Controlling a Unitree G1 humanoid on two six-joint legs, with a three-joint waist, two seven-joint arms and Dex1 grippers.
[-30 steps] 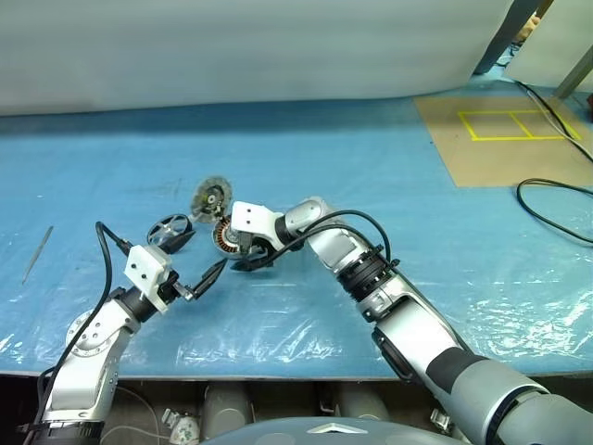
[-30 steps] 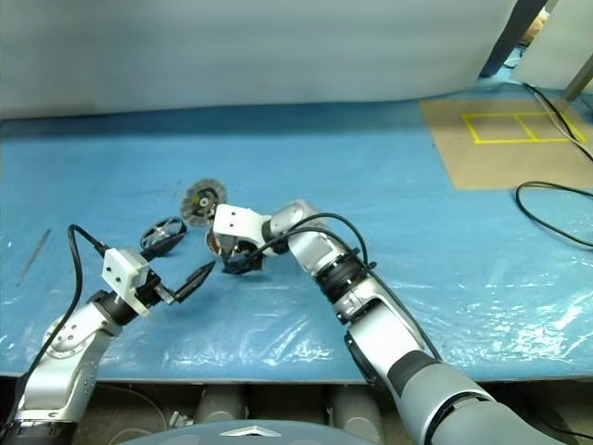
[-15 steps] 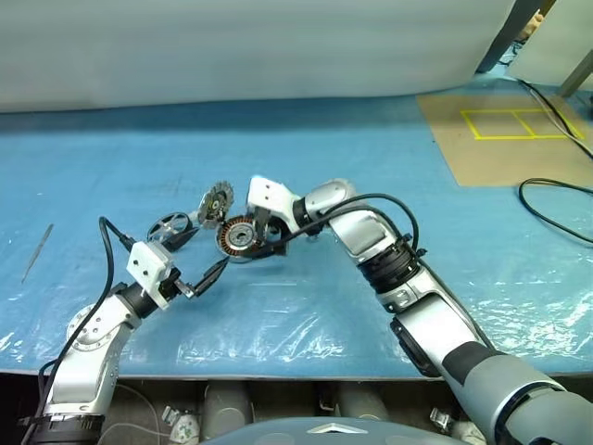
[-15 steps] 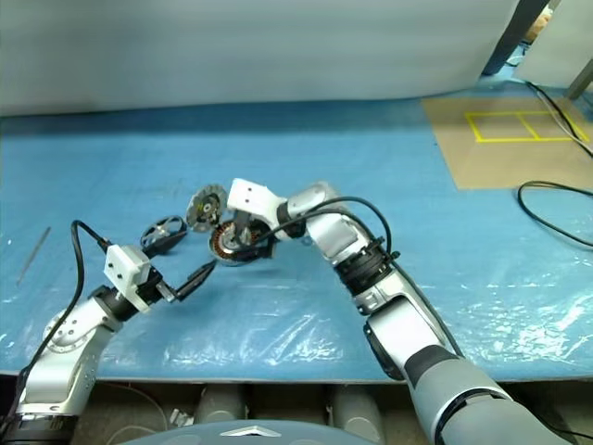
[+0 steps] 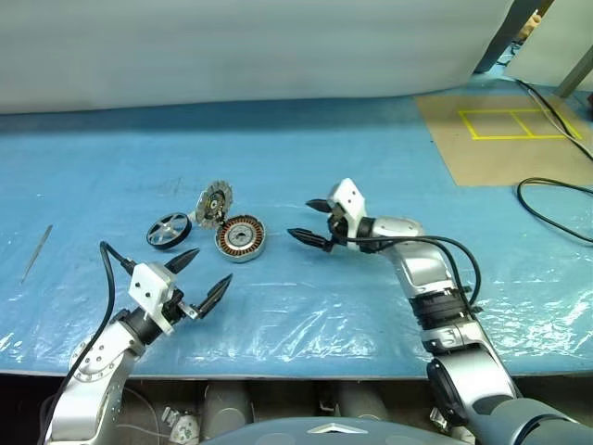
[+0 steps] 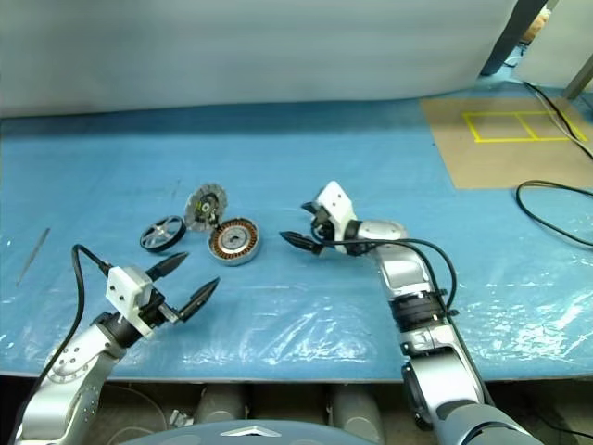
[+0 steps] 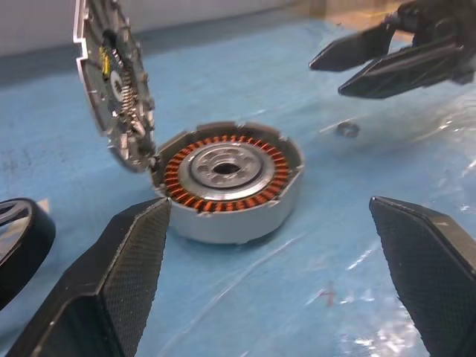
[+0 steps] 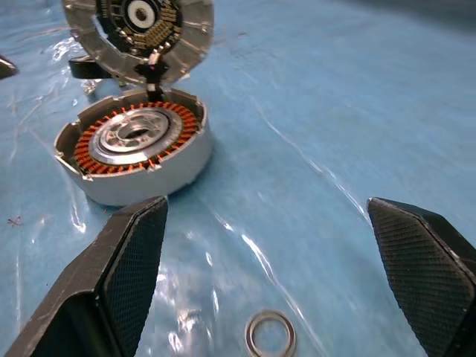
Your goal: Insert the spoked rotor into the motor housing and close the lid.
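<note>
Motor housing [image 5: 242, 238] sits open, its hinged lid [image 5: 213, 201] upright.
Spoked rotor [image 5: 168, 230] lies beside it; left gripper [image 5: 198, 276] and right gripper [image 5: 312, 222] gape empty.

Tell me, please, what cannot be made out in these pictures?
- Spoked rotor: in the left wrist view it is cut off by the picture's edge, so its hub is out of frame.
- Lid: it stands tilted beside the motor housing, with its back face turned away from every camera.
- Thin rod: in the head views it is too small to identify.
</note>
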